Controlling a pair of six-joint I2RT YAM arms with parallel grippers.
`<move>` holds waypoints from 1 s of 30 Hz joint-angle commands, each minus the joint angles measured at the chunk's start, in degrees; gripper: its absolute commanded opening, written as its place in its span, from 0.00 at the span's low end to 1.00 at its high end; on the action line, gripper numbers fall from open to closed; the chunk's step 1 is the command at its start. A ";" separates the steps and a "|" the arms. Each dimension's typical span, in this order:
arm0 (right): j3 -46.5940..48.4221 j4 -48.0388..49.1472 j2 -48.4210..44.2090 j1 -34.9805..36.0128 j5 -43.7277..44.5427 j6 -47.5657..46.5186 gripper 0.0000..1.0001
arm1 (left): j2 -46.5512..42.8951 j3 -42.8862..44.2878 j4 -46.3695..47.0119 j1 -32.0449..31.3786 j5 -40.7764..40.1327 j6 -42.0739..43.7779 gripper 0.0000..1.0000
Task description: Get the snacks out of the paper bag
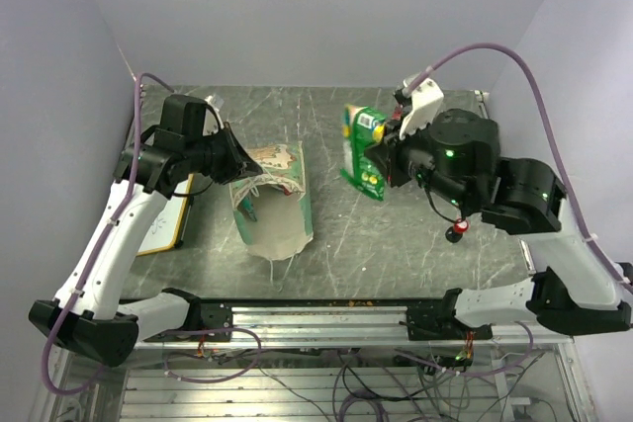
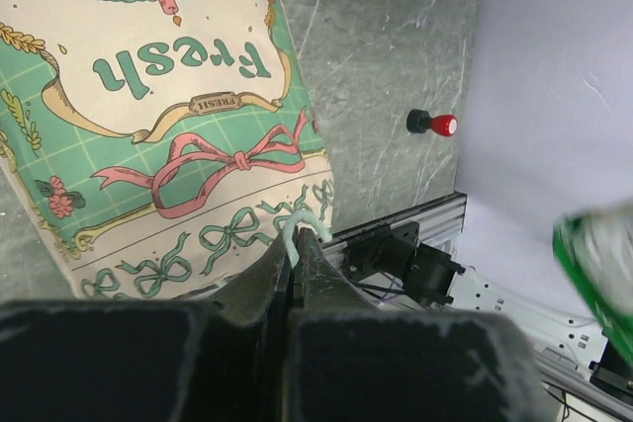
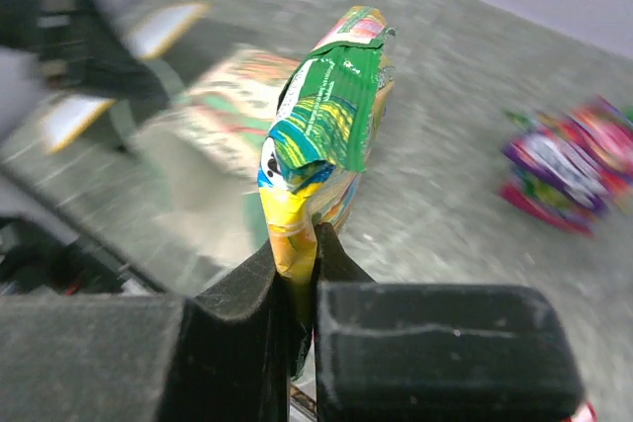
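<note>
Snack packet, yellow-green (image 3: 321, 135): your right end effector (image 3: 295, 274) is clamped on one end, long axis roughly upright, apparently held off the tabletop (image 1: 415, 234), right of the paper bag (image 1: 272, 200). Left end effector (image 2: 295, 244) pinches the bag's string handle (image 2: 302, 222). Farther off: pink-purple packets (image 3: 564, 165), a likely drop spot.

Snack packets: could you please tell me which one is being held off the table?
The yellow-green packet, pinched in the right hand above the table; the pink-purple packets lie on the surface.
</note>
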 commanded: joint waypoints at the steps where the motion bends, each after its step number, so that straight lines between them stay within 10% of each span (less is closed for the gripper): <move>1: 1.55 -11.67 4.51 -0.26 28.64 12.98 0.00 | -1.28 0.57 0.39 0.46 -1.74 0.64 0.07; 14: 4.91 -11.83 23.25 -11.32 30.85 -6.43 0.00 | -2.11 -0.72 1.11 0.46 -0.37 2.12 0.07; 30: -4.86 22.73 34.30 -32.20 33.58 -55.41 0.00 | -0.08 2.34 -0.09 0.41 -1.20 5.50 0.07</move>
